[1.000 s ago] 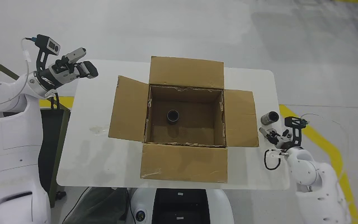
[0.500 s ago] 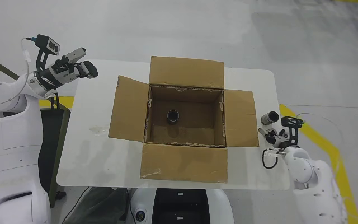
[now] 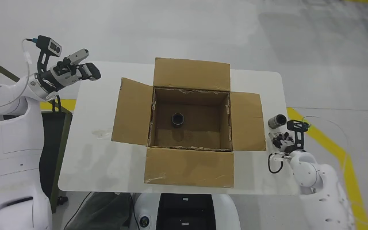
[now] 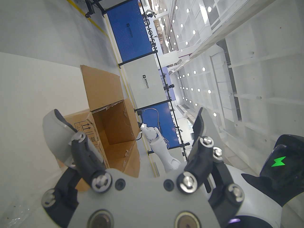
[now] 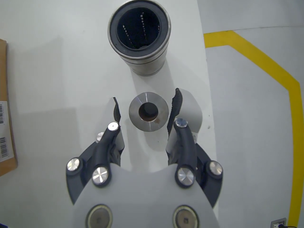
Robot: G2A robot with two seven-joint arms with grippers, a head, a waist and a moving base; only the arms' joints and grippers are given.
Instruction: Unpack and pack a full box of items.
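White table [image 3: 92,155]: carries everything; its rounded edge runs close by the outer finger of the right gripper.

Cardboard box [image 3: 190,167]: all four flaps folded out. It lies well to the inner side of the right gripper and of the left gripper. One dark ring-shaped part [image 3: 177,119] stands on its floor, so the packing looks under way.

Left gripper [image 4: 128,122]: held off the table's far corner, fingers spread wide with nothing between them.

Right gripper [image 5: 146,104]: pointed down at a slant near the table edge, fingers apart and straddling a small part, with a gap visible on each side of it.

Linear bearing [image 5: 142,60]: a steel cylinder with a black bore, apparently upright, just beyond the right gripper's fingertips and apart from them.

Steel bushing [image 5: 148,113]: a short flanged sleeve standing on end between the right gripper's fingers, untouched by either pad.

Hazards, as judged:
- The bushing is smooth and narrow. An off-centre closure would push one side first and tip it or send it skidding.
- The table edge is close on the outer side, so a displaced part could roll off.
- A lift or withdrawal that drifts forward could strike the linear bearing and topple it.
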